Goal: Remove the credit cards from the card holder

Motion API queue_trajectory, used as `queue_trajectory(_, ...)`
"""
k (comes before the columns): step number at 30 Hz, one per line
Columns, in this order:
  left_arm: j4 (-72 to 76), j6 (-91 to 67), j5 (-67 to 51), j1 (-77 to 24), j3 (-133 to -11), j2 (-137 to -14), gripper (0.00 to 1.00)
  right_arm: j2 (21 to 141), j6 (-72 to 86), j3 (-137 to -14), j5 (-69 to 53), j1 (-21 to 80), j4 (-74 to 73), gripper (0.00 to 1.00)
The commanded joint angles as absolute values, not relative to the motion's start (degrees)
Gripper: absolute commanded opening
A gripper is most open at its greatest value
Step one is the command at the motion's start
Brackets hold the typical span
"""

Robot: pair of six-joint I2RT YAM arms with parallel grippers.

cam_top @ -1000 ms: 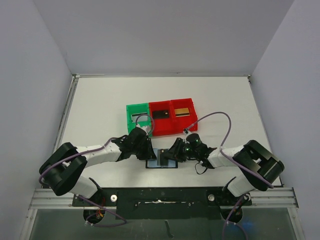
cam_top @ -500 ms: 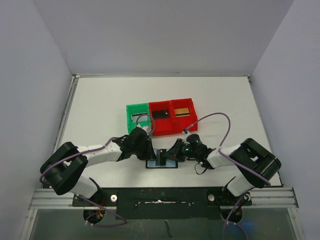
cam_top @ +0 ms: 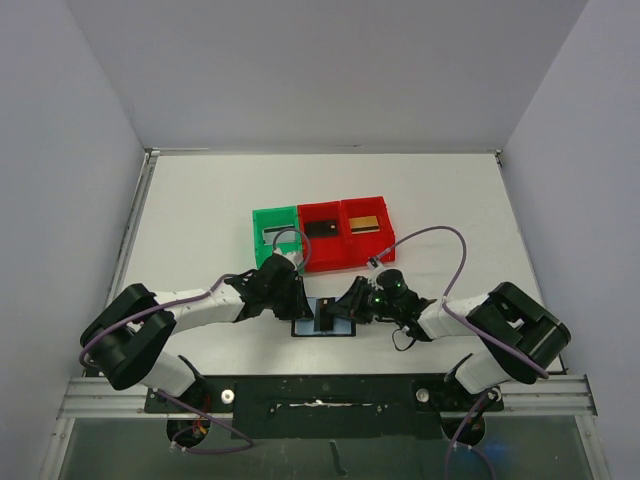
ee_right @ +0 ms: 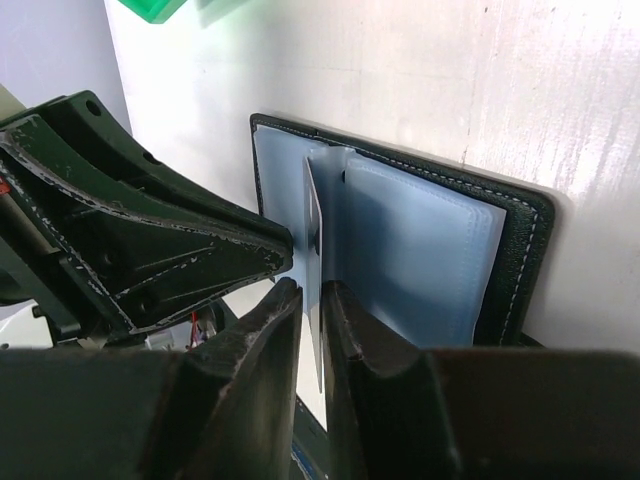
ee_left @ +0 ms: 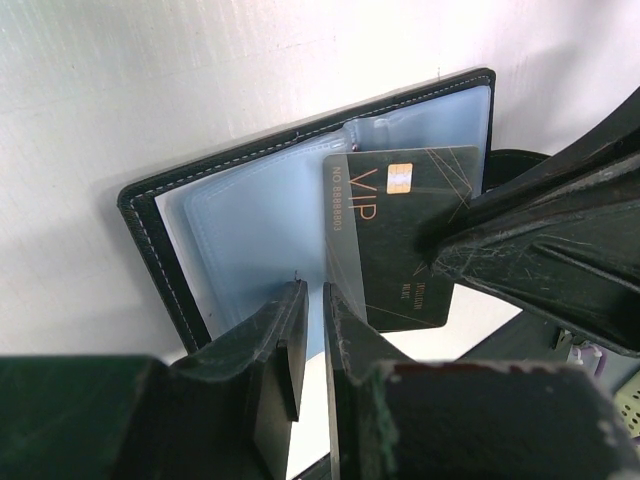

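Because the black card (ee_left: pixel 400 250) is thin, stiff and slick, it should slide from its soft clear sleeve (ee_left: pixel 250 230) if pinched flat on its bare end. It sits partly out of that sleeve, over the card holder (ee_left: pixel 150 215) lying open on the bench (ee_left: pixel 200 80). Left fingers (ee_left: pixel 268 350) are narrow, nipping the sleeve's edge; right fingers (ee_right: pixel 255 340) are narrow on the card. It reads "VIP" beside a gold chip (ee_left: pixel 400 180), with a number starting "NO.8888"; smaller print is illegible.
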State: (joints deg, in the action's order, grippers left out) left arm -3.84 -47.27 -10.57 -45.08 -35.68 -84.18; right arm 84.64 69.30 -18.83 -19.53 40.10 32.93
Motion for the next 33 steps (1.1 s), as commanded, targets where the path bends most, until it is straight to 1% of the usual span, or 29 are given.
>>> queue_trajectory(1, -7.80, -45.09, -8.82, -45.52, -36.15, -85.58, 0.13, 85.09, 69.48, -18.92, -19.88, 39.90, 37.22, 0.19)
queue_trajectory(3, -7.89, -45.10, -8.91, -45.53, -36.23, -85.58, 0.13, 85.96, 70.02, -18.73, -20.31, 39.99, 38.82, 0.21)
queue_trajectory(8, -7.91, -45.28, -8.84, -45.53, -36.12, -85.71, 0.13, 88.10, 70.42, -19.18, -21.30, 40.41, 40.65, 0.21)
queue_trajectory(14, -8.08, -45.55, -8.55, -45.62, -35.80, -85.24, 0.13, 86.98, 71.08, -17.84, -20.40, 40.38, 40.91, 0.09)
queue_trajectory(16, -8.30, -45.53, -8.35, -45.57, -35.77, -84.68, 0.13, 85.33, 70.46, -17.75, -19.72, 40.13, 39.04, 0.04)
queue_trajectory(19, -9.11, -45.51, -7.43, -45.62, -36.13, -83.39, 0.13, 81.41, 68.14, -18.37, -17.93, 39.58, 32.81, 0.01)
queue_trajectory(23, -10.34, -45.06, -5.99, -45.60, -36.84, -81.20, 0.13, 74.67, 64.70, -19.52, -14.04, 39.05, 22.69, 0.00)
queue_trajectory(27, -11.46, -44.63, -5.17, -45.62, -37.44, -79.10, 0.13, 68.57, 62.45, -20.07, -12.97, 38.44, 16.89, 0.00)
queue_trajectory(29, -12.32, -44.20, -4.62, -45.59, -39.72, -77.69, 0.15, 66.42, 61.29, -20.48, -12.54, 38.41, 15.49, 0.00)
queue_trajectory(33, -14.69, -42.88, -3.20, -45.48, -42.29, -74.29, 0.22, 61.99, 59.04, -20.74, -10.67, 38.41, 14.37, 0.00)
